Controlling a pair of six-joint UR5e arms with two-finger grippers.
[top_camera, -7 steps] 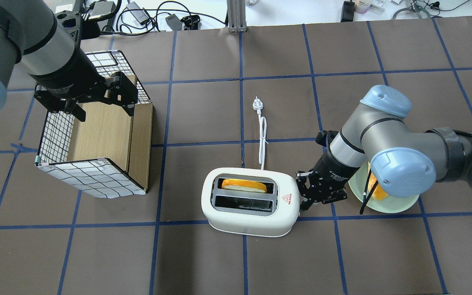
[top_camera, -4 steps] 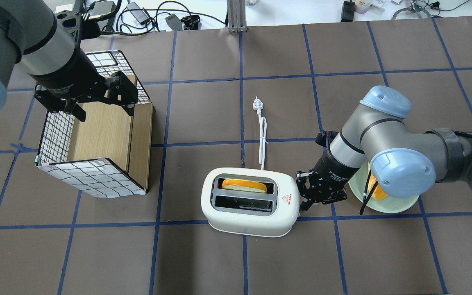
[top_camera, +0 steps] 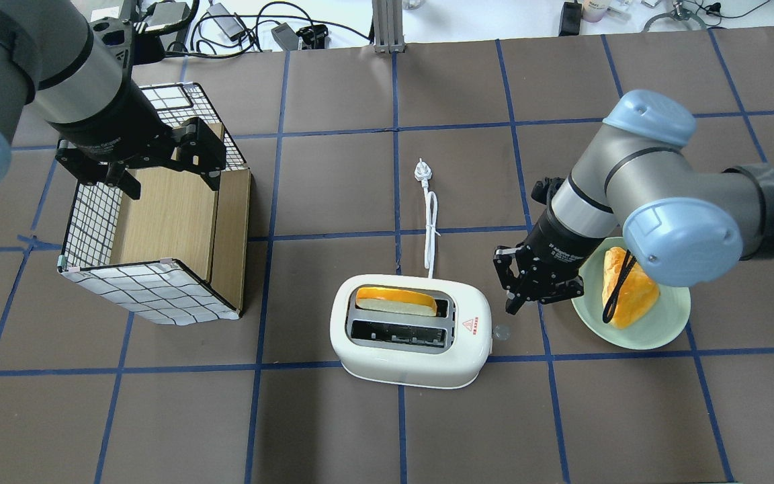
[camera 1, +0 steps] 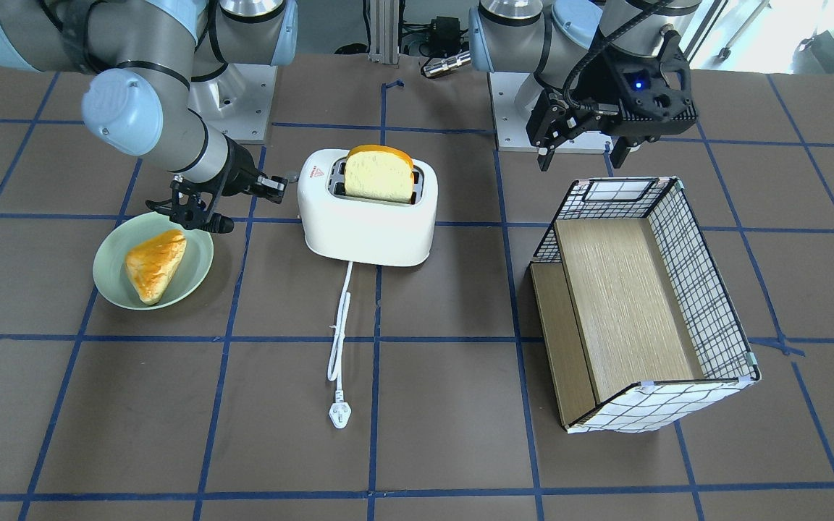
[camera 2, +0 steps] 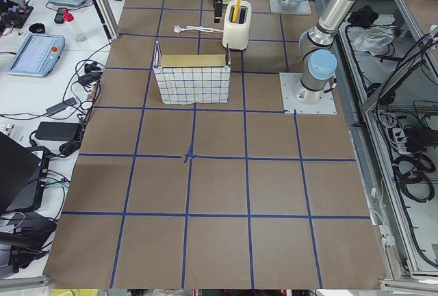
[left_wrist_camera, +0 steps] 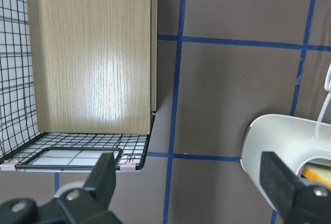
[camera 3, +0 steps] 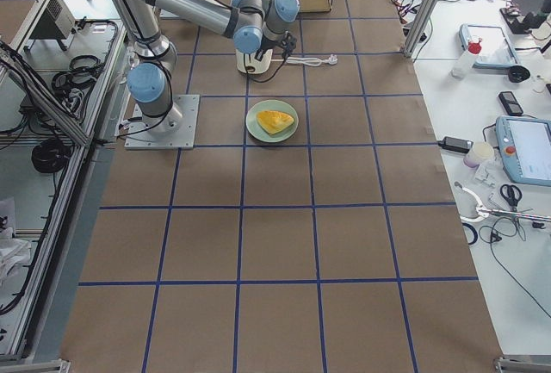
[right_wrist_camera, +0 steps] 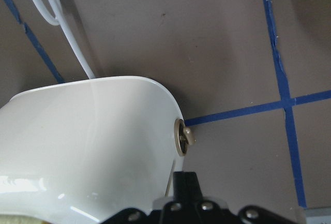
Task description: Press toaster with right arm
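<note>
Your right claw [top_camera: 513, 308], pinched closed and empty, has backed off the toaster [top_camera: 407, 353]. The bread [camera 1: 381, 174] sits high, so the press likely didn't latch.

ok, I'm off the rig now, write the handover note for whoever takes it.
Grippers: right gripper shut, empty, just off the toaster's lever end, clear of the lever knob. The left gripper is open, empty, hovering over the wire basket.
Things: toaster mid-table, bread slice standing tall in one slot; its plug lies loose on the table. Another bread piece sits on the green plate.
Done: right arm is by the lever.
Left: slice sits high, so the press does not look made; probably set the shut fingers on the knob and push down.
</note>
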